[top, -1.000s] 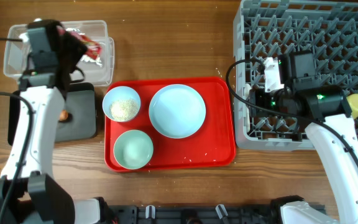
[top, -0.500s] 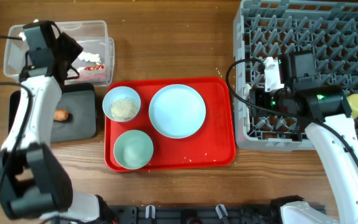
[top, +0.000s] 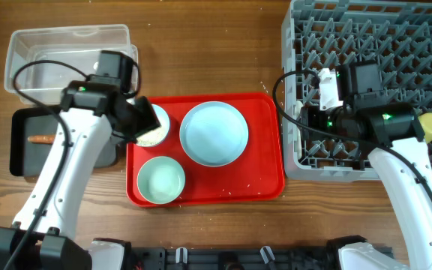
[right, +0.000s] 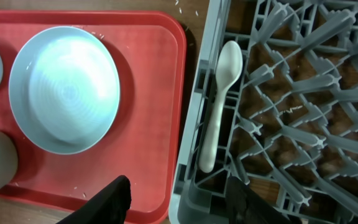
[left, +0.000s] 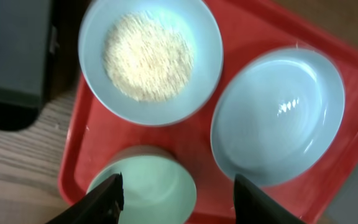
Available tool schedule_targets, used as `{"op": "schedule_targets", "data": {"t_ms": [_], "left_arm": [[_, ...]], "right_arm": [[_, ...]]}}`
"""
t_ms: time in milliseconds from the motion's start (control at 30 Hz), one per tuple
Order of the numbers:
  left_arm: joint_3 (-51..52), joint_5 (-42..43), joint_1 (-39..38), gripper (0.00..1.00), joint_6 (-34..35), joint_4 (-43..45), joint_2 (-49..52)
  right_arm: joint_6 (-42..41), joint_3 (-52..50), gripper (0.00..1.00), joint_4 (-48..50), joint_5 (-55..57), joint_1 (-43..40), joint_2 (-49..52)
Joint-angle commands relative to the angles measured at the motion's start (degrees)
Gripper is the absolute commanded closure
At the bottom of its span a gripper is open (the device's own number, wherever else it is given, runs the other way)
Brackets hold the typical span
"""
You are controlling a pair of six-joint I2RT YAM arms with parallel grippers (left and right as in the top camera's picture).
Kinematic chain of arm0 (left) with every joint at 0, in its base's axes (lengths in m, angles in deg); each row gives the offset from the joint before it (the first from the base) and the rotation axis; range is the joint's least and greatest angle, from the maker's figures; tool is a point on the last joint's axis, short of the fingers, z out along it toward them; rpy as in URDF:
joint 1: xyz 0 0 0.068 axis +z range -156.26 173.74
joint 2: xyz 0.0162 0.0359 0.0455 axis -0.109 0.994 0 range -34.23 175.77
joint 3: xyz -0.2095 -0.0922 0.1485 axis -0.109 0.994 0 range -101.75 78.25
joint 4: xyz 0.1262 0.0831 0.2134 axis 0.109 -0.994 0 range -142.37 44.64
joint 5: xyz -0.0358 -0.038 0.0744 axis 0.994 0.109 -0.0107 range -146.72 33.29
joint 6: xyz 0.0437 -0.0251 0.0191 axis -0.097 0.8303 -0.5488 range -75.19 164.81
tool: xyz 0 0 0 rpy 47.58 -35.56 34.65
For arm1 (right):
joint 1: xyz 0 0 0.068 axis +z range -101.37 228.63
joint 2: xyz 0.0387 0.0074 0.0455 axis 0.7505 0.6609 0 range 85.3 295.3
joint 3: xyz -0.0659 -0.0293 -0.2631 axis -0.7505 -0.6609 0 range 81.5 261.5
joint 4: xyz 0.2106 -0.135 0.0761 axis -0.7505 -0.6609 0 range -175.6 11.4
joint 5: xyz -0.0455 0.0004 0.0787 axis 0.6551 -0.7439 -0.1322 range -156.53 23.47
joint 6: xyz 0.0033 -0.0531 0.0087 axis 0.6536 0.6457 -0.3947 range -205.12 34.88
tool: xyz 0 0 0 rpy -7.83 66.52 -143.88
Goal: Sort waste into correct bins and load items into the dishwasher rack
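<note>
Rice-filled pale blue bowl (left: 199, 38), pale green bowl (left: 151, 186), round light-blue plate (left: 277, 115) mid-frame; white plastic spoon (right: 219, 106) flat in grey lattice rack (right: 192, 124).

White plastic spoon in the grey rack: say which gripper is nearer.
Right. The right gripper hangs just above the white plastic spoon at the edge of the grey plastic rack. The left gripper is over the flat red tray, above the pale blue bowl of white grains.

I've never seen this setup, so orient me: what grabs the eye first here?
The bright red tray in the middle stands out, holding a light-blue plate, a pale green bowl and a pale blue bowl of white rice-like grains, the open left gripper above them. Right of it, the grey dishwasher rack holds a white plastic spoon near its left edge.
</note>
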Motion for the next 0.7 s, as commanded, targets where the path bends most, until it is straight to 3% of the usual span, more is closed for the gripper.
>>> {"op": "schedule_targets", "data": {"t_ms": [0, 133, 267, 500, 667], "left_arm": [[0.0, 0.6, -6.1, 0.42, -0.4, -1.8, 0.3], [0.0, -0.3, -10.3, 0.43, 1.5, -1.5, 0.9], [0.0, -1.1, -8.8, 0.41, 1.5, -0.7, 0.9], [0.0, -2.0, 2.6, 0.35, 1.0, -0.9, 0.9], [0.0, -1.9, 12.0, 0.33, 1.0, -1.0, 0.9]], "right_arm": [[0.0, 0.3, 0.48, -0.1, -0.7, 0.0, 0.4], [0.0, 0.3, 0.49, 0.5, -5.6, 0.0, 0.5], [-0.1, 0.3, 0.49, 1.8, -10.4, 1.0, 1.4], [-4.9, 0.3, 0.4, 7.1, -0.9, 15.0, 9.6], [-13.7, 0.3, 0.49, 16.0, 4.3, 18.1, 22.5]]}}
